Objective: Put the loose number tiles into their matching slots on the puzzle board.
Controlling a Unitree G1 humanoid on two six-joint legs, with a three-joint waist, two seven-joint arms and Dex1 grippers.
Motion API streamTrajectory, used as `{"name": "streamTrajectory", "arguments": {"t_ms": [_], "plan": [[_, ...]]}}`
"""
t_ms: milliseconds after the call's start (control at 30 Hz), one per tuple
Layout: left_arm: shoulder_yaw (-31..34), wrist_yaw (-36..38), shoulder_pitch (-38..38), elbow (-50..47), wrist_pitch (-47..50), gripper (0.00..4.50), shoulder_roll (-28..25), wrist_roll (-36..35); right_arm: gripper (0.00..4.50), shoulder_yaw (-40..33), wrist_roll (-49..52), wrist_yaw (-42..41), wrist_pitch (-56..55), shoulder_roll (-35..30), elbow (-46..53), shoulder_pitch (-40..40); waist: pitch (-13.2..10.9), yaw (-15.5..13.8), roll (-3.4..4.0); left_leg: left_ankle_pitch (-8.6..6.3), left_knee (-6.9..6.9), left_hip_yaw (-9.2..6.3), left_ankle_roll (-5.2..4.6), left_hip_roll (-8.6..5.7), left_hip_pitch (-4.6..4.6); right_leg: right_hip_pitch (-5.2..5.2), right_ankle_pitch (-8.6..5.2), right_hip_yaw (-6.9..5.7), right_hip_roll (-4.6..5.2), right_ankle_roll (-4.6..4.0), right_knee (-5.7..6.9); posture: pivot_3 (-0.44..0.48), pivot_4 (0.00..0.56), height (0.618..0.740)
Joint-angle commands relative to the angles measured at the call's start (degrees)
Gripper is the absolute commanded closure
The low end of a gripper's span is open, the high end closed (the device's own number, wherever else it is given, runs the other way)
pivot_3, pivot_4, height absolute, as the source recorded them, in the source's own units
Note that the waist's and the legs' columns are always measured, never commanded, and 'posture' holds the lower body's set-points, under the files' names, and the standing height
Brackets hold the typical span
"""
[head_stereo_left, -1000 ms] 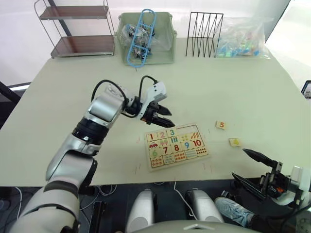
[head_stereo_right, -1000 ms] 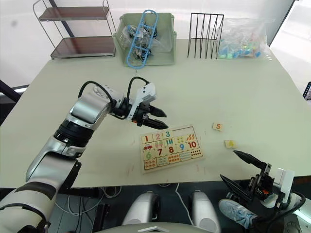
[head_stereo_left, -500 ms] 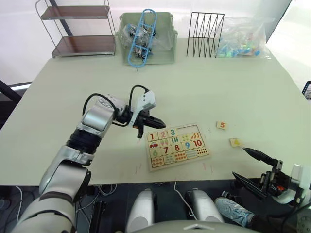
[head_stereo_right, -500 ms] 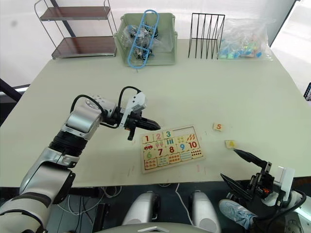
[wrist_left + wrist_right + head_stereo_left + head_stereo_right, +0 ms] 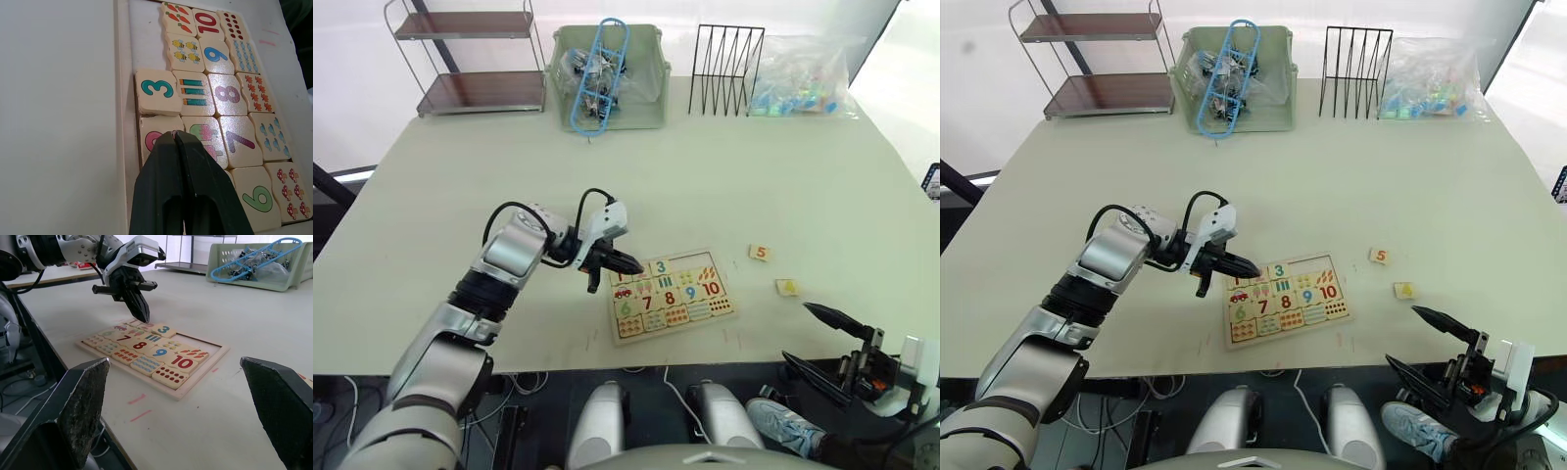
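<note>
Left wrist view: left gripper [image 5: 174, 133] pinched shut, empty, tip over tile 2 [image 5: 155, 138], maybe touching. Beside it, tile 3 [image 5: 157, 90] crooked in puzzle board [image 5: 670, 294]. Tiles 5 [image 5: 760, 253] and 4 [image 5: 787, 287] loose on table [image 5: 822, 176]. Best to press softly, straight down.

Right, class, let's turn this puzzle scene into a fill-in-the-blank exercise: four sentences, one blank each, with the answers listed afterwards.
1. The left gripper has its two black fingers pressed ____ above the puzzle board.
2. The tile lying on the table nearest the board's right end shows the digit ____.
3. The right gripper is ____, with nothing between its fingers.
4. In the board's top row, the two slots right of the 3 tile are ____.

Missing words: together; 5; open; empty
</note>
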State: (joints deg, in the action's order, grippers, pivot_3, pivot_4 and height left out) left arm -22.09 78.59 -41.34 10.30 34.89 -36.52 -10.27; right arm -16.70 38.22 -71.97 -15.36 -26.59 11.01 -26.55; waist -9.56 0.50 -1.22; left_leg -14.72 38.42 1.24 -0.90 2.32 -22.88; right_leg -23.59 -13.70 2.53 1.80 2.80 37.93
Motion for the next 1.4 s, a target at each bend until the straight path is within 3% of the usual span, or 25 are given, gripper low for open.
{"name": "streamTrajectory", "arguments": {"t_ms": [33,1400], "plan": [[0.14,-0.41,0.16,-1.96,0.47,4.43,0.32,-0.14,0.00,-1.55,0.81,0.04,-1.17,0.04,1.10,-0.50,0.00,0.03,0.00,0.00,0.00,0.00,0.00,0.00,0.00,0.00,0.00,0.00,0.00,0.00,0.00,0.000,0.150,0.740],[-0.86,-0.50,-1.18,-0.90,0.58,4.43,3.06,1.08,0.00,-1.59,0.85,1.84,-0.72,-0.49,3.36,-1.65,0.00,0.08,0.00,0.00,0.00,0.00,0.00,0.00,0.00,0.00,0.00,0.00,-0.01,0.00,0.00,0.000,0.150,0.740]]}}
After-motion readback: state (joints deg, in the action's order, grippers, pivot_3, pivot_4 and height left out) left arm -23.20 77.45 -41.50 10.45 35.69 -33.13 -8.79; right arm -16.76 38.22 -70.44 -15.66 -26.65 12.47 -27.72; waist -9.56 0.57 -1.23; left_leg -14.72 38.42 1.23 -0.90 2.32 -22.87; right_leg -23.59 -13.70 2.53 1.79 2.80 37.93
